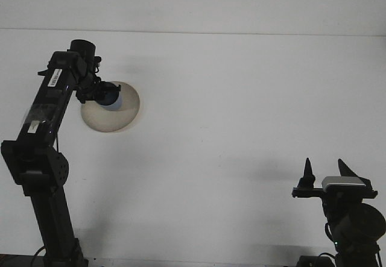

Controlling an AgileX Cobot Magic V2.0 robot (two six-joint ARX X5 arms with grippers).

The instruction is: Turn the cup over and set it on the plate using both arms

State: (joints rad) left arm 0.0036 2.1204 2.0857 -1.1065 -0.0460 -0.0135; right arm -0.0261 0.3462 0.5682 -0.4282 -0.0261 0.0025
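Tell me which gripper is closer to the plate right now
Left. The left gripper is over the plate at the cup; the right gripper sits far away at the table's near right corner.

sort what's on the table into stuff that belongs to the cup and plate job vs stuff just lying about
Belongs to the job:
- blue cup, in the left tool over the plate
- beige plate, far left on the table
- right tool, open, at the near right, holding nothing

Just lying about:
- nothing visible; the rest of the white table shows no other objects
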